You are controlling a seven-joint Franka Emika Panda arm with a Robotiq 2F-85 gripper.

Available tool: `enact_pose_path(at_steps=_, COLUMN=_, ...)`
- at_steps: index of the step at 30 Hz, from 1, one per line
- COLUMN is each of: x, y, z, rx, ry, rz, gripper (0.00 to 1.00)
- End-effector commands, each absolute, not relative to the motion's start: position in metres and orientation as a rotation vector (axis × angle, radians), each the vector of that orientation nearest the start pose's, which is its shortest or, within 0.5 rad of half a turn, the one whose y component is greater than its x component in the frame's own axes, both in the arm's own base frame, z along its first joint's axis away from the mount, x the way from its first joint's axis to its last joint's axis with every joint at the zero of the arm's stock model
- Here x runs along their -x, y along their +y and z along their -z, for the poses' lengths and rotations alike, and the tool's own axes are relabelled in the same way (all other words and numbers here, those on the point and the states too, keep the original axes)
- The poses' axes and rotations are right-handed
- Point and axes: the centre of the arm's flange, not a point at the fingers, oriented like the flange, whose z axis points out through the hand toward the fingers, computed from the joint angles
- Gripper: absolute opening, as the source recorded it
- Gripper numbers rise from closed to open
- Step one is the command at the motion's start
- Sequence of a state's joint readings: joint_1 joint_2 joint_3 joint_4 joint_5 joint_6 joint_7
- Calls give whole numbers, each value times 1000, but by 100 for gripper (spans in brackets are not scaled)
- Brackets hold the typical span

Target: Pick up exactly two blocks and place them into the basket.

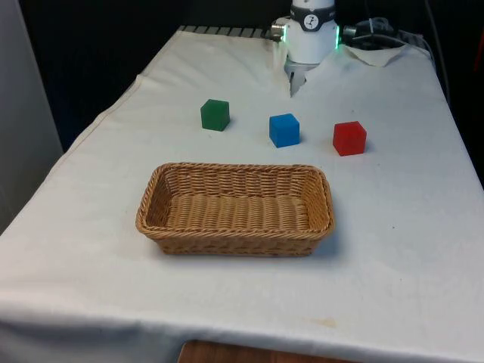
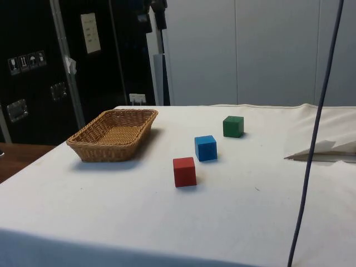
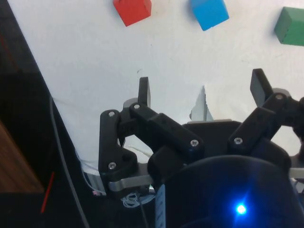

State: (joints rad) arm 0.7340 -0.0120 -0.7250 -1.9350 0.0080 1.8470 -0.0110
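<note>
three blocks sit in a row on the white tablecloth (image 1: pixel 393 249), none in the basket. in the front view the green block (image 1: pixel 215 115) is at the front view's left, the blue block (image 1: pixel 284 130) in the middle, the red block (image 1: pixel 349 138) at the front view's right. all three rest flat on the cloth, apart from each other, none touching. blue and red stand closer to each other than blue and green. in the side view the red block (image 2: pixel 184 171) is nearest that camera, the blue block (image 2: pixel 205 148) just behind it, the green block (image 2: pixel 233 126) furthest back. the wrist view shows the red block (image 3: pixel 132 10), blue block (image 3: pixel 209 13) and green block (image 3: pixel 290 26) lined up on the cloth past the fingers.

wicker basket (image 1: pixel 236 238) is rectangular, light brown, sits on the near side of the blocks in the front view, nothing inside it. in the side view the basket (image 2: pixel 114 146) is off to the side of the blocks, well apart from the red one, long side running away from that camera.

gripper (image 3: pixel 202 90) is held wide, both black fingertips (image 3: pixel 144 91) well apart, nothing between them, white cloth below. it hangs above the cloth short of the block row, touching none. in the front view the gripper (image 1: pixel 296 78) is out of sight, only the white arm's base shows at the far end of the table.

a fold of the cloth (image 2: pixel 325 151) is raised at the robot's end in the side view.
</note>
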Motion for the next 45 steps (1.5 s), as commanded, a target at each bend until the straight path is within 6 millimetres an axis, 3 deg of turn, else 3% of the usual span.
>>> enact_pose_path(at_steps=1, x=-547, y=5, z=-480, rx=3125, ry=-29, rz=-122, gripper=100)
enact_pose_path(at_steps=26, x=-512, y=9, z=-475, rx=3138, ry=-87, rz=-18, gripper=100)
enact_pose_path(at_steps=45, x=-498, y=5, z=-449, rx=3112, ry=-235, rz=32, gripper=100)
